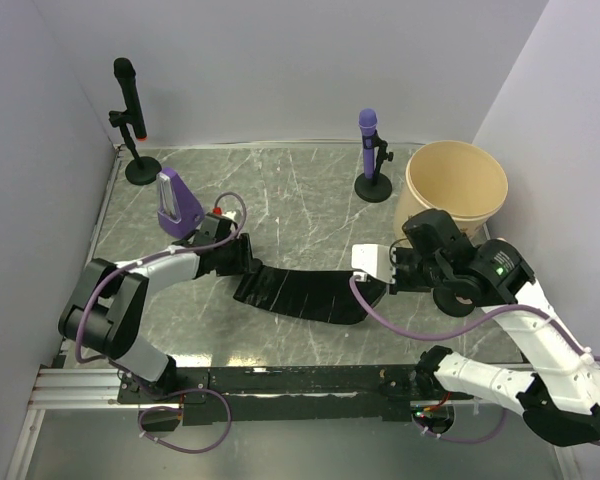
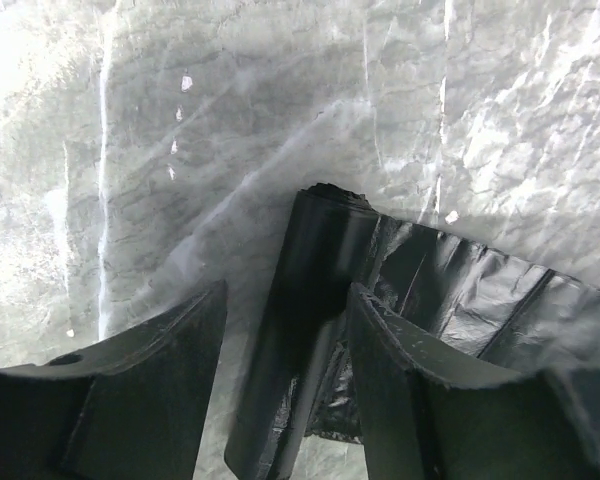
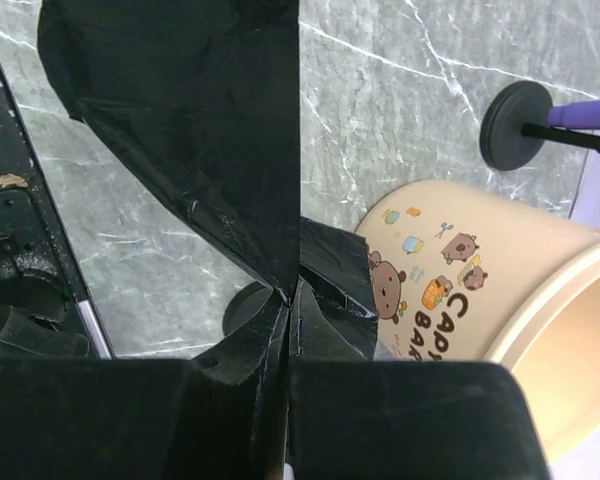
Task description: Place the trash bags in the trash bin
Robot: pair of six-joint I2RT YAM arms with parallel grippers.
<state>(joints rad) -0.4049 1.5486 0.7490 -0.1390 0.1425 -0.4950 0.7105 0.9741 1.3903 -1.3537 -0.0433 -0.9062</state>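
Right gripper (image 3: 288, 310): jaws closed, pinching a fold of the black trash bag (image 3: 180, 130). From the pinch the film fans out taut, away from my wrist camera and over the table (image 3: 410, 90).

Left gripper (image 2: 285, 295): jaws apart, straddling the rolled end of the trash bag (image 2: 310, 330). The right finger (image 2: 400, 390) lies against the film. Bare table shows between the roll and the left finger (image 2: 170, 380), so there is no clamp on this side.

Overhead: the trash bag (image 1: 305, 293) stretches as one long dark strip across the middle of the marbled table (image 1: 280, 190), from the left gripper (image 1: 242, 255) to the right gripper (image 1: 372, 285). None of it is in the bin (image 1: 458, 190).

The bin stands upright at the far right corner, just beyond my right wrist. My right wrist camera shows its tan side with the cartoon bears (image 3: 460, 300) close beside the pinched film, but I cannot tell whether they touch.

A purple microphone (image 1: 368, 140) on a round base stands just left of the bin. A black microphone (image 1: 128, 95) stands at the far left corner.
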